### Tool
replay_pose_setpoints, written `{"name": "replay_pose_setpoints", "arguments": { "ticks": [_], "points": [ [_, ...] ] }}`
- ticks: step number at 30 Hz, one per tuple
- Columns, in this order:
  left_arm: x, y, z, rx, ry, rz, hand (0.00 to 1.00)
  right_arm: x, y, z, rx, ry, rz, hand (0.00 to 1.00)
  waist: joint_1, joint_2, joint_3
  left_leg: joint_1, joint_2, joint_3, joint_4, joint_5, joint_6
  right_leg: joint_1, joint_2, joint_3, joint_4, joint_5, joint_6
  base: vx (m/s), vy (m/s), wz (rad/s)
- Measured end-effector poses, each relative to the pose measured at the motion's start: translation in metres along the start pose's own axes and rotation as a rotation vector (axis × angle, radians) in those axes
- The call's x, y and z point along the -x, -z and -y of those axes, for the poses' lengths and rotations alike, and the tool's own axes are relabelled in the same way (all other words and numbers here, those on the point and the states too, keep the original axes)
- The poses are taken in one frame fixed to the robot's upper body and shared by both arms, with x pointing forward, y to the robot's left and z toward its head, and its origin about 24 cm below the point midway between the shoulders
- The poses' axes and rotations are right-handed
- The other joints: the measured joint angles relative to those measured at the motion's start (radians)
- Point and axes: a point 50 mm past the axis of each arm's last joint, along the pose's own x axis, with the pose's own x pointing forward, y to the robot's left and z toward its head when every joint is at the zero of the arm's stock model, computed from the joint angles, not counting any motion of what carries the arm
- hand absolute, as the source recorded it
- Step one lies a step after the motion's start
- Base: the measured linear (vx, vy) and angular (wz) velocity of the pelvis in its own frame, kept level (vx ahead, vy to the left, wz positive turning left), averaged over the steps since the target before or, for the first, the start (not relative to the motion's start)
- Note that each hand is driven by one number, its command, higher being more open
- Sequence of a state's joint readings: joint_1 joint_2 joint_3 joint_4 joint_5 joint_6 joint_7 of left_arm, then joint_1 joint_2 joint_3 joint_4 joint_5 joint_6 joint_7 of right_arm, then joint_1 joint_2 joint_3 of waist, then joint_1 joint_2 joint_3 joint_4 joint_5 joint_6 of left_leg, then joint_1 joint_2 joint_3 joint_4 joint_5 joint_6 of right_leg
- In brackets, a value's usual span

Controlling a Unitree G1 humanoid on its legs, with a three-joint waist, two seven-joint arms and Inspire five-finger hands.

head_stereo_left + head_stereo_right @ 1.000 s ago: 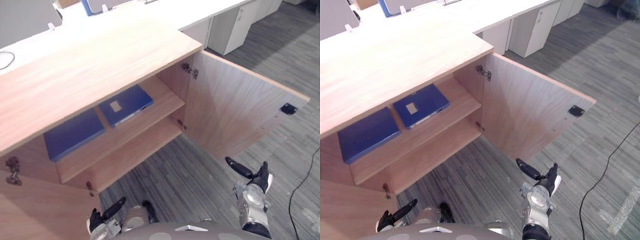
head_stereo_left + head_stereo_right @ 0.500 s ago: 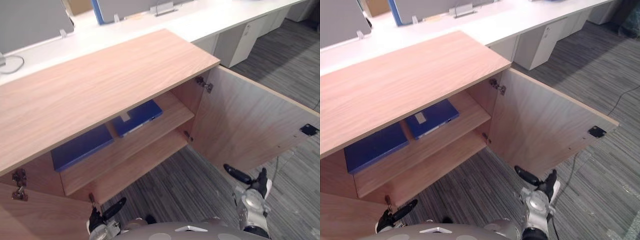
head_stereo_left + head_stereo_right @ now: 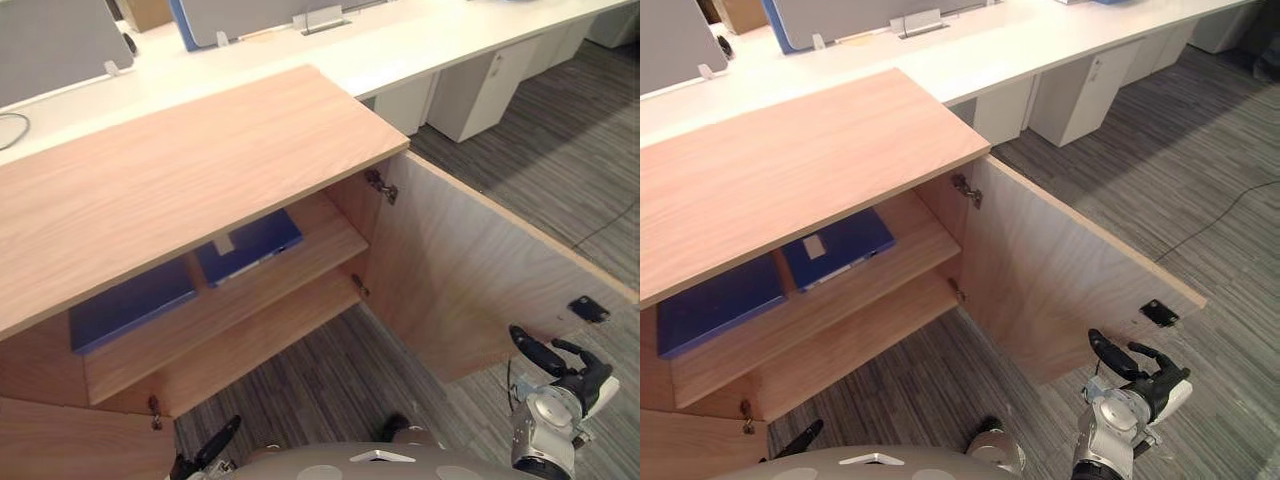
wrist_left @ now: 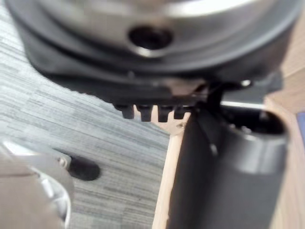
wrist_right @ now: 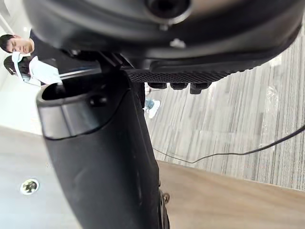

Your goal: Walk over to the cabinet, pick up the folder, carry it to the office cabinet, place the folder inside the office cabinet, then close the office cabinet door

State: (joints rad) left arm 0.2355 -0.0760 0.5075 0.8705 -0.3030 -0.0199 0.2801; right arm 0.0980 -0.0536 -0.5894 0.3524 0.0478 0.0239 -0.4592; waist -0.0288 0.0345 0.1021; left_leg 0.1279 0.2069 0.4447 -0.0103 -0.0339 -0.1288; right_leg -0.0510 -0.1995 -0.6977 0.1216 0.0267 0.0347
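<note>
**Folder at rest on the upper shelf of the open office cabinet**

The blue folder (image 3: pixel 248 246), marked by a small white label, is seen lying flat on the upper shelf (image 3: pixel 328 235) inside the office cabinet (image 3: pixel 180 170), toward the cabinet's right side. A second blue folder (image 3: pixel 130 305) is laid just beside it on the same shelf, toward the cabinet's left side. Whether the two touch cannot be told. A lower shelf (image 3: pixel 270 335) is seen beneath them.

The cabinet's right door (image 3: pixel 470 270) is swung wide open. It is hung on metal hinges (image 3: pixel 380 186), and a black catch (image 3: pixel 587 308) is fixed near its free edge. The left door (image 3: pixel 70 445) is also stood open at the cabinet's left front.

The right robot hand (image 3: pixel 572 378) is held in front of the cabinet, just beside the free edge of the right door and below the catch. Its thumb is stretched out, its fingers are loosely bent, and nothing is grasped. Contact with the door cannot be made out. The left robot hand (image 3: pixel 218 445) is held low in front of the cabinet, near the left door. Its thumb is kept apart from the finger row and nothing is gripped.

Behind the cabinet a long white table (image 3: pixel 400 45) is set, with a white drawer unit (image 3: pixel 480 85) under it. Grey striped carpet (image 3: pixel 330 370) is laid in front of the cabinet.
</note>
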Motion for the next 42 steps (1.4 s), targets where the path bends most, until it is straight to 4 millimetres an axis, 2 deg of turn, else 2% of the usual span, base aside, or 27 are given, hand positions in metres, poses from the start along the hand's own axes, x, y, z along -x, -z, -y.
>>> {"name": "replay_pose_setpoints", "arguments": {
  "ticks": [4,12,15,18,21,24,27,32,36,39,42],
  "points": [
    [0.000,-0.004,0.004,0.014,0.023,0.014,1.00,-0.002,-0.006,-0.006,-0.018,-0.019,0.014,1.00,0.000,0.002,-0.001,0.003,0.004,0.016,-0.007,0.002,-0.003,0.002,0.013,0.006,-0.023,0.015,0.000,0.02,0.013,-0.07],
    [0.001,-0.015,0.008,0.026,0.047,0.058,1.00,-0.004,-0.020,-0.019,-0.060,-0.039,0.041,1.00,0.005,-0.002,0.001,0.004,-0.028,0.020,-0.012,-0.002,0.004,0.044,0.016,0.008,-0.136,0.092,0.015,-0.04,0.055,0.02],
    [0.001,-0.018,0.007,0.030,0.050,0.074,1.00,-0.007,-0.023,-0.017,-0.065,-0.035,0.049,1.00,0.008,-0.005,0.004,0.005,-0.037,0.017,-0.011,-0.004,0.009,0.053,0.015,0.006,-0.153,0.102,0.017,-0.05,0.016,0.02],
    [0.002,-0.022,0.007,0.033,0.060,0.092,1.00,-0.016,-0.038,-0.015,-0.051,-0.059,0.103,1.00,0.012,-0.005,0.015,0.003,-0.042,0.015,-0.012,-0.006,0.012,0.052,0.013,0.009,-0.162,0.112,0.018,-0.05,0.007,-0.02],
    [0.002,-0.024,0.006,0.033,0.070,0.105,1.00,-0.025,-0.059,-0.014,0.005,-0.130,0.183,1.00,0.011,-0.005,0.016,0.002,-0.047,0.013,-0.012,-0.008,0.016,0.052,0.011,0.013,-0.170,0.119,0.019,-0.03,0.010,-0.03],
    [0.003,-0.024,0.005,0.000,0.096,0.115,1.00,-0.031,-0.068,-0.019,0.059,-0.237,0.208,1.00,-0.012,-0.006,0.022,0.002,-0.056,0.015,-0.014,-0.007,0.016,0.048,0.002,0.014,-0.173,0.122,0.021,-0.03,0.025,-0.06],
    [0.004,-0.024,0.009,-0.025,0.137,0.118,1.00,-0.032,-0.073,-0.022,0.019,-0.346,0.206,1.00,-0.029,-0.005,0.023,0.001,-0.058,0.020,-0.015,-0.007,0.016,0.039,-0.002,0.017,-0.171,0.126,0.021,-0.03,-0.008,-0.09],
    [0.004,-0.026,0.015,-0.045,0.195,0.125,1.00,-0.032,-0.075,-0.017,0.008,-0.529,0.191,1.00,-0.034,-0.004,0.024,-0.005,-0.055,0.028,-0.009,-0.012,0.021,0.031,0.001,0.026,-0.174,0.129,0.017,-0.05,-0.023,-0.07],
    [0.006,-0.021,0.017,-0.047,0.233,0.108,1.00,-0.016,-0.070,-0.012,-0.022,-0.664,0.181,1.00,-0.034,0.004,0.026,-0.019,-0.039,0.037,0.006,-0.018,0.021,0.020,0.017,0.034,-0.181,0.133,0.009,-0.05,-0.047,-0.10],
    [0.007,-0.015,0.018,-0.066,0.270,0.089,1.00,0.005,-0.058,-0.006,0.056,-0.806,0.174,1.00,-0.039,0.007,0.025,-0.019,-0.020,0.051,0.014,-0.020,0.016,0.019,0.040,0.044,-0.194,0.134,0.006,-0.05,-0.049,-0.18],
    [0.008,-0.010,0.023,-0.089,0.314,0.069,1.00,0.024,-0.049,-0.006,0.184,-0.987,0.167,1.00,-0.061,0.004,0.025,-0.020,-0.004,0.058,0.027,-0.025,0.007,0.016,0.054,0.048,-0.195,0.129,0.002,-0.08,-0.026,-0.14]
  ]
}}
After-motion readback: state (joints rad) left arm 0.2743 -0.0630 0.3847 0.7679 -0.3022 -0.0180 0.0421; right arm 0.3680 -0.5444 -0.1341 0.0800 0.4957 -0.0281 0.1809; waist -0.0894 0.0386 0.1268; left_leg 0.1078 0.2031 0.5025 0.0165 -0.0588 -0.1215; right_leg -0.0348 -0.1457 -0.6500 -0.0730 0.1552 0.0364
